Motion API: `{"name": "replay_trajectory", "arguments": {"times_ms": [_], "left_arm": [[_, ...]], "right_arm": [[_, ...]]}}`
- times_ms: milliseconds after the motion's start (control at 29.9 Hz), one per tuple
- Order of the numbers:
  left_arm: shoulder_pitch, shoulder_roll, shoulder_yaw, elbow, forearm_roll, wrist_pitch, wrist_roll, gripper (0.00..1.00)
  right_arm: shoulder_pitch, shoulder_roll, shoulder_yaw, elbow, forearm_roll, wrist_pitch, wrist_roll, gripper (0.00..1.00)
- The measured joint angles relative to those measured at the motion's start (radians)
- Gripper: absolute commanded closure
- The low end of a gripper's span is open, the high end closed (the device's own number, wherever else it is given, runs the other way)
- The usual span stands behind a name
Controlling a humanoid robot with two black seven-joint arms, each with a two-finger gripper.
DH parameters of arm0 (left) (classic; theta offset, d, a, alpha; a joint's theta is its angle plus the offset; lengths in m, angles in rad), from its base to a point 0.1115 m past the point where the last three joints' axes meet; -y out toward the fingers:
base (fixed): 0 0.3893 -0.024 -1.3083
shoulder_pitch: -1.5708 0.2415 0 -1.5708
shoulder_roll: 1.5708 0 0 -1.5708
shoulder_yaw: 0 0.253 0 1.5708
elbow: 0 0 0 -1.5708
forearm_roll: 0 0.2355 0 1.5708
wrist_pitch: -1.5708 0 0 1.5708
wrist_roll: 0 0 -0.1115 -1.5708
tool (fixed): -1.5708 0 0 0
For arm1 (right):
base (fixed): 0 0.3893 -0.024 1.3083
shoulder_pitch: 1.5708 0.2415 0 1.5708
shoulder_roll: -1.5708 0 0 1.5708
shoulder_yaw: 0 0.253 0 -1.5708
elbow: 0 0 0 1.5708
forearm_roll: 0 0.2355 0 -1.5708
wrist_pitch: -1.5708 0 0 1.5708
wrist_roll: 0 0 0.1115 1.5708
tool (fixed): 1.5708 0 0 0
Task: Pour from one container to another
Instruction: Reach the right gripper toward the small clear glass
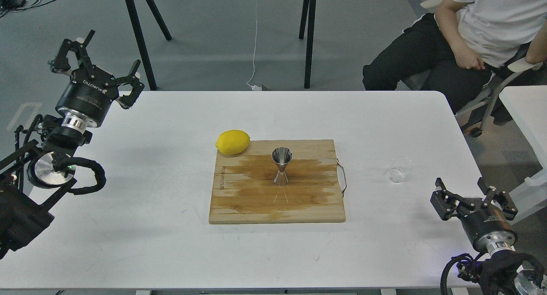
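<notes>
The small clear glass cup [399, 169] stands on the white table [171, 252], to the right of the wooden cutting board [239, 201]. The shiny steel jigger [282, 166] stands upright in the middle of that board. My right gripper [472, 192] is open above the table's right front area, a little below and to the right of the cup, holding nothing. My left gripper [102, 57] is open and empty at the table's far left corner, well away from the board.
A yellow lemon [233, 142] rests at the board's far left corner. The board has a metal handle [343, 181] on its right side. A seated person [470, 34] is behind the table's far right corner. Black table legs [139, 34] stand behind.
</notes>
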Motion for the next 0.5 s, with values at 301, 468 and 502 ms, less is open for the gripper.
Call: {"name": "replay_trajectory", "arguments": {"times_ms": [301,468,502], "left_arm": [[-0.014,-0.037,-0.076,0.092,-0.075,-0.01,0.017,0.0],[-0.014,-0.04,-0.076,0.093,-0.075,-0.01,0.017,0.0],[-0.014,-0.04,-0.076,0.093,-0.075,-0.01,0.017,0.0]], "right_arm": [[0.093,0.014,-0.087,-0.009,-0.026,-0.074,-0.069,0.0],[0.165,0.029,-0.102,-0.064,-0.026,-0.14,-0.076,0.0],[0.174,0.037,-0.103,-0.077,-0.027,-0.147,-0.076,0.0]]}}
